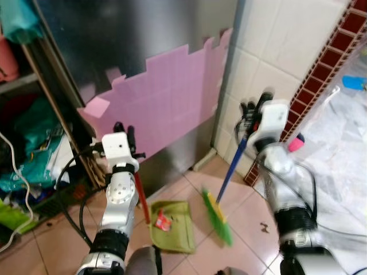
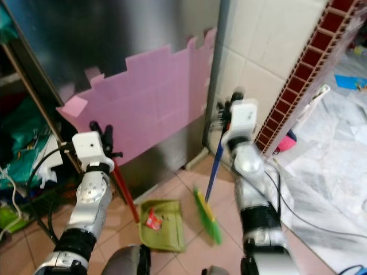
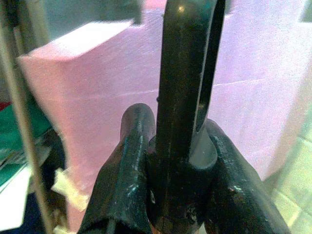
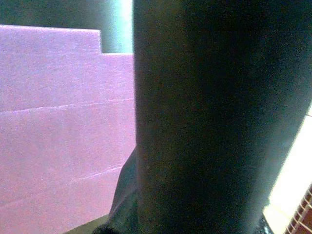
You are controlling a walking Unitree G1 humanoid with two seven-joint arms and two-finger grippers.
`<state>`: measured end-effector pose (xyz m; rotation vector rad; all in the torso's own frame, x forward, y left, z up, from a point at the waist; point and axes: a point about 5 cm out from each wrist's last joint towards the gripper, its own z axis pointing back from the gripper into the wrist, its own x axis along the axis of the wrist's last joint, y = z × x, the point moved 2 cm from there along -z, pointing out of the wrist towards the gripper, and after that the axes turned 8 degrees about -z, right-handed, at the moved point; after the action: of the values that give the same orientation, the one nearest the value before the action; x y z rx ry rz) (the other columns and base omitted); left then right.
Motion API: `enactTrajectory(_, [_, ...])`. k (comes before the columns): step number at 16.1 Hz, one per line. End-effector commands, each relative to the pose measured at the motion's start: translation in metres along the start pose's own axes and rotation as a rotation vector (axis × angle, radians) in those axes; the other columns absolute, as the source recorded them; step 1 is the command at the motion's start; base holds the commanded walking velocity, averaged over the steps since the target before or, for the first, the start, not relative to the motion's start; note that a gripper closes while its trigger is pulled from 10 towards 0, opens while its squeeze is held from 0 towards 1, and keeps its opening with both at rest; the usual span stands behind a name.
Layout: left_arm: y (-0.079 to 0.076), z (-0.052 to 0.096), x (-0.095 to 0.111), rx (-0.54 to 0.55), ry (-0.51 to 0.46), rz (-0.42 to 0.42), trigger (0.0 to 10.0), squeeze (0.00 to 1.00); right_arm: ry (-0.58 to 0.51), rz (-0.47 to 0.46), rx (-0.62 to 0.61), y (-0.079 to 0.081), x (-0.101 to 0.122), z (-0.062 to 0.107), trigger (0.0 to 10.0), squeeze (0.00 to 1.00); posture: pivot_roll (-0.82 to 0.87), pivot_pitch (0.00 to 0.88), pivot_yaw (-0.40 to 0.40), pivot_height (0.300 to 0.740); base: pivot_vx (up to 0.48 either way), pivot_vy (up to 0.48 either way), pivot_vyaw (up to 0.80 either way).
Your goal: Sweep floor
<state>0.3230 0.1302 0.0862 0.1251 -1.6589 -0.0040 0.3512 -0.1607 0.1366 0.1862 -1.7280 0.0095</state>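
Observation:
An olive-green dustpan (image 1: 172, 225) lies on the pink tile floor with a red wrapper (image 1: 163, 220) on it. Its red handle (image 1: 141, 197) rises to my left gripper (image 1: 124, 133), which is shut on the handle's black top (image 3: 183, 122). A broom with green and yellow bristles (image 1: 218, 217) stands just right of the dustpan, bristles on the floor. Its blue stick (image 1: 232, 166) runs up to my right gripper (image 1: 252, 112), shut on it; the dark stick (image 4: 204, 117) looms large in the right wrist view.
A pink foam sheet (image 1: 166, 97) leans on a steel fridge (image 1: 114, 34) straight ahead. White wall tiles (image 1: 275, 51) and a maroon tile strip (image 1: 321, 74) stand to the right. Cluttered shelves with green bags (image 1: 28, 143) are at left. White plastic sheeting (image 1: 338, 149) covers the floor at right.

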Motion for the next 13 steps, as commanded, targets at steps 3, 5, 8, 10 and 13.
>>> enactTrajectory(3, [-0.007, 0.0, 0.016, -0.059, -0.06, 0.038, 10.0, 0.0, -0.05, 0.081, -0.052, 0.002, 0.002, 0.013, 10.0, 0.0, -0.04, 0.0, 0.066, 0.74, 0.0, 0.0, -0.29])
enactTrajectory(5, [-0.004, 0.001, 0.01, -0.044, -0.026, 0.002, 10.0, 0.0, -0.038, 0.07, -0.092, 0.002, -0.005, 0.017, 10.0, 0.0, -0.06, 0.0, 0.083, 0.74, 0.0, 0.0, -0.8])
enactTrajectory(8, [-0.01, -0.002, 0.008, -0.121, 0.026, 0.046, 10.0, 0.0, -0.042, 0.094, -0.135, -0.006, -0.001, 0.011, 10.0, 0.0, -0.06, 0.0, 0.075, 0.74, 0.0, 0.0, -0.8])
enactTrajectory(10, [-0.012, -0.002, 0.01, -0.134, 0.031, 0.041, 10.0, 0.0, -0.035, 0.103, -0.155, -0.008, -0.003, 0.011, 10.0, 0.0, -0.06, 0.0, 0.065, 0.74, 0.0, 0.0, -0.8])
enactTrajectory(13, [-0.015, -0.001, 0.009, -0.151, 0.039, 0.064, 10.0, 0.0, -0.017, 0.104, -0.164, -0.01, -0.007, 0.012, 10.0, 0.0, -0.06, 0.0, 0.063, 0.74, 0.0, 0.0, -0.8])
